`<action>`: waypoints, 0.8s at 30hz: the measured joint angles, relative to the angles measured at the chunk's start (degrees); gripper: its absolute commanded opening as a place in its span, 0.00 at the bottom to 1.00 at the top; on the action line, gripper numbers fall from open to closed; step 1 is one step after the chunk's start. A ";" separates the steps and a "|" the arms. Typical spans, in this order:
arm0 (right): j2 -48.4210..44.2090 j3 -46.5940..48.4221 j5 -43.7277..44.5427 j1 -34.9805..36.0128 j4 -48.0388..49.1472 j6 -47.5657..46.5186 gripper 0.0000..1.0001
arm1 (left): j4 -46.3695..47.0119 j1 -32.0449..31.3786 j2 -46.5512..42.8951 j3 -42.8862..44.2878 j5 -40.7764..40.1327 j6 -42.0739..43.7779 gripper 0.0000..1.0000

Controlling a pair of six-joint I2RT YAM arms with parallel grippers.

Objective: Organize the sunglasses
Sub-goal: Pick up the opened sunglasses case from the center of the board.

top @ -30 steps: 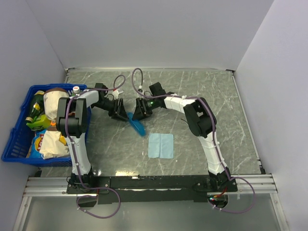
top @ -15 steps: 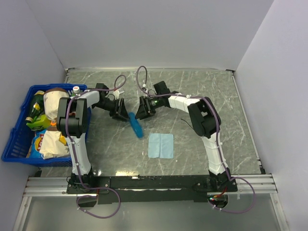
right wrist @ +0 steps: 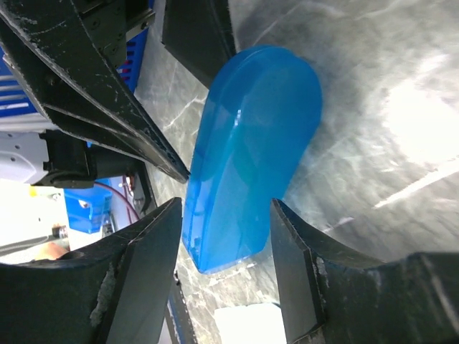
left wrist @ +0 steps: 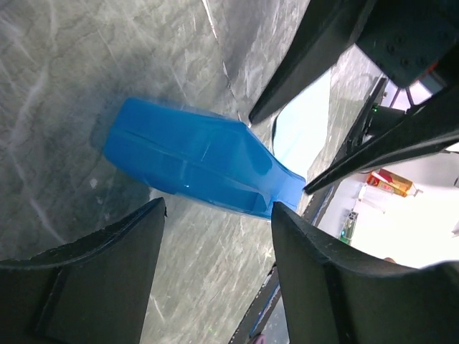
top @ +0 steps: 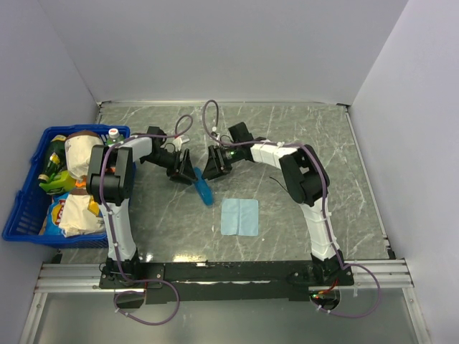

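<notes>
The sunglasses do not show in any view. A blue translucent case (top: 203, 186) sits shut in my right gripper at the marble table, between both grippers. My left gripper (top: 182, 170) stands open just left of the case's far end. In the left wrist view the case (left wrist: 193, 168) sits beyond the left gripper (left wrist: 219, 208), untouched by it. My right gripper (top: 214, 165) is closed on the case. In the right wrist view the case (right wrist: 251, 150) reaches in between the right gripper's (right wrist: 226, 204) fingers with no gap on either side. A light-blue cloth (top: 239, 216) lies flat nearer the bases.
A blue basket (top: 16, 215) packed with snack bags and bottles stands at the table's left edge. Walls close in the table at the back and both sides. The two grippers' fingers stand close to each other over the case.
My left gripper's jaws have spread wider and its wrist has shifted slightly. The right gripper has drawn a little to the right. The case has stayed in the right gripper.
</notes>
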 measured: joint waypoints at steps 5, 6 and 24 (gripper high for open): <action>0.00 0.00 0.11 0.85 -0.17 -0.85 0.49 | 0.33 -0.22 0.00 -0.13 0.00 -0.31 0.63; 0.00 0.00 0.26 1.01 -0.22 -1.07 0.47 | 0.42 -0.22 0.00 -0.13 0.00 -0.52 0.62; 0.02 0.00 1.73 1.46 -2.25 -3.15 0.49 | 1.33 -0.39 0.00 -0.13 0.87 -1.20 0.56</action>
